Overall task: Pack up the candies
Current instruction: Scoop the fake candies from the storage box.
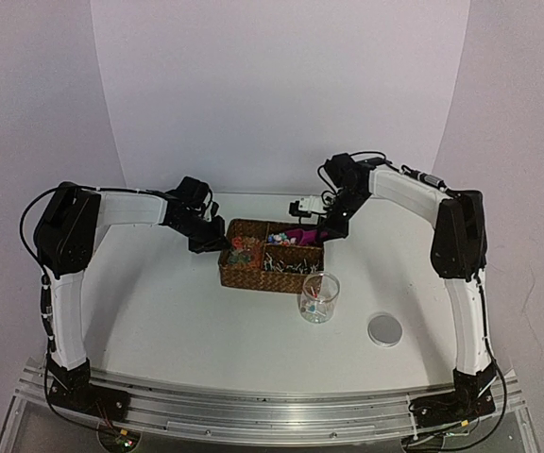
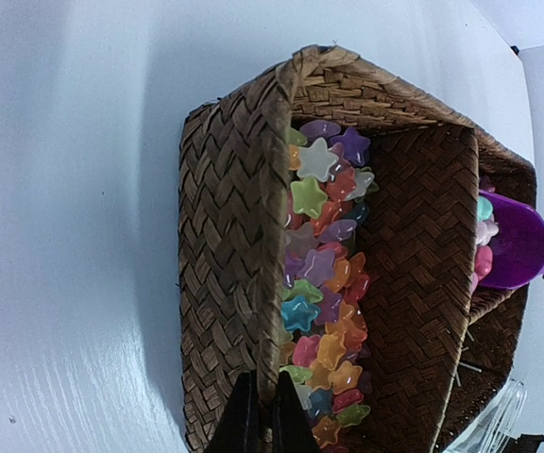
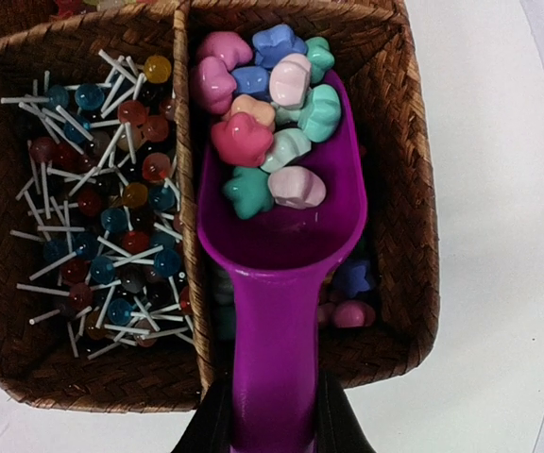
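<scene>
A woven brown basket [image 1: 253, 281] with compartments sits mid-table. My right gripper [image 3: 274, 429] is shut on the handle of a magenta scoop [image 3: 281, 283], whose bowl lies over the basket's right compartment. The scoop is heaped with small rounded candies [image 3: 267, 142] in pink, blue, teal and white, and more candies [image 3: 352, 311] lie under it in the compartment. My left gripper [image 2: 264, 420] is shut on the basket's left rim [image 2: 270, 236], one finger on each side of the wall. Colourful star-shaped sweets [image 2: 324, 283] fill that end compartment. In the top view the scoop [image 1: 302, 233] shows just left of the right gripper [image 1: 327, 229].
White-sticked lollipops [image 3: 102, 189] fill the compartment beside the scoop. A clear glass jar [image 1: 319, 297] holding a few sweets stands just in front of the basket, and its round lid [image 1: 385, 328] lies flat to the right. A white backdrop curves up behind the table.
</scene>
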You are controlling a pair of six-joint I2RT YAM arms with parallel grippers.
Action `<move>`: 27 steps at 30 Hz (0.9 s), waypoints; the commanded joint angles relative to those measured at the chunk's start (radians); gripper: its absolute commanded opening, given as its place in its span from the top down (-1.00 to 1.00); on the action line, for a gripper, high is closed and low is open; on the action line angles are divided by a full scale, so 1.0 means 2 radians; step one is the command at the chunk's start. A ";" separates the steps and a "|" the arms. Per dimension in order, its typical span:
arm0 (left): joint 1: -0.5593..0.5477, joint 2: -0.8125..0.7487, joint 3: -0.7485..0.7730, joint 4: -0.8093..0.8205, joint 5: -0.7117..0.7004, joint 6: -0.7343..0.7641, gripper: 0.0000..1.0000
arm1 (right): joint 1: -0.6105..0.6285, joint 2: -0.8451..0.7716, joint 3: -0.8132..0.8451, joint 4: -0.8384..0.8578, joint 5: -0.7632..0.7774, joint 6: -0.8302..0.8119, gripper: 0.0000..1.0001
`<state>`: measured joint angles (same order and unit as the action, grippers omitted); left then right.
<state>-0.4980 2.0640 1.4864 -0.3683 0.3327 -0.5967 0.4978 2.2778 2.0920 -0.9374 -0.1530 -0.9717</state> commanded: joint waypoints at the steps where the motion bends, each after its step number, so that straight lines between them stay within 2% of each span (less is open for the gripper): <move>1: -0.001 0.005 0.001 -0.044 0.016 -0.005 1.00 | -0.006 -0.055 0.003 0.004 -0.071 0.011 1.00; 12: -0.001 0.005 0.002 -0.044 0.013 -0.005 1.00 | -0.022 -0.071 -0.030 -0.002 -0.052 0.004 1.00; 19: -0.001 0.005 0.003 -0.044 0.012 -0.004 1.00 | -0.047 -0.085 -0.033 -0.001 -0.086 0.017 1.00; 27: 0.000 0.004 0.002 -0.043 0.012 -0.004 1.00 | -0.057 -0.106 -0.065 -0.001 -0.090 0.014 1.00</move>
<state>-0.4965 2.0640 1.4864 -0.3686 0.3370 -0.5924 0.3836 2.1566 1.9754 -0.9436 -0.2709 -0.9554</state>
